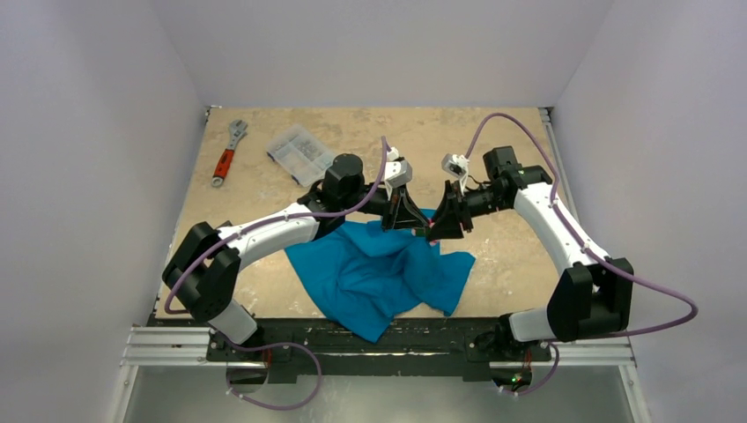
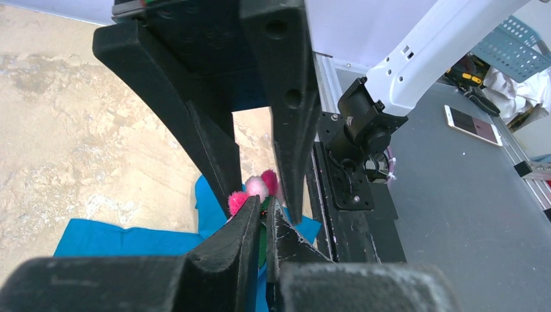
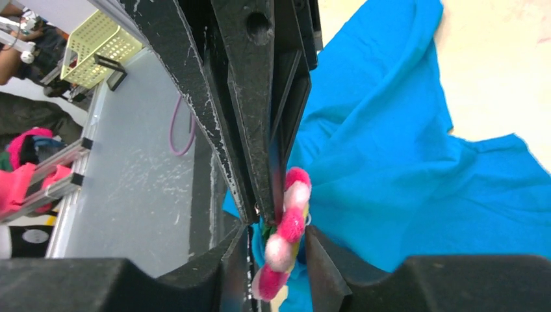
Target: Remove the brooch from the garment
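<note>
Brooch [image 3: 291,224] report, working from my end of the table [image 1: 502,256] outward. Nearest the arm bases is the garment [image 1: 370,282], rumpled in a heap, lying below where the two claws meet at its far edge. The brooch is right there, raised clear of that cloth and sitting between both sets of fingers.

Left claw [image 2: 263,208] is clenched tight on a green bit at the back of the brooch, with the pink petals poking out just past its tips. Right claw [image 3: 276,244] has a finger on each side of the brooch, which shows edge-on in its own camera. It looks to be touching one finger, but I can't tell if the claw is really gripping or just straddling it.

Further back on the left there's a red-handled wrench [image 1: 227,152] and a clear plastic parts box [image 1: 301,152], both well apart from the garment.
</note>
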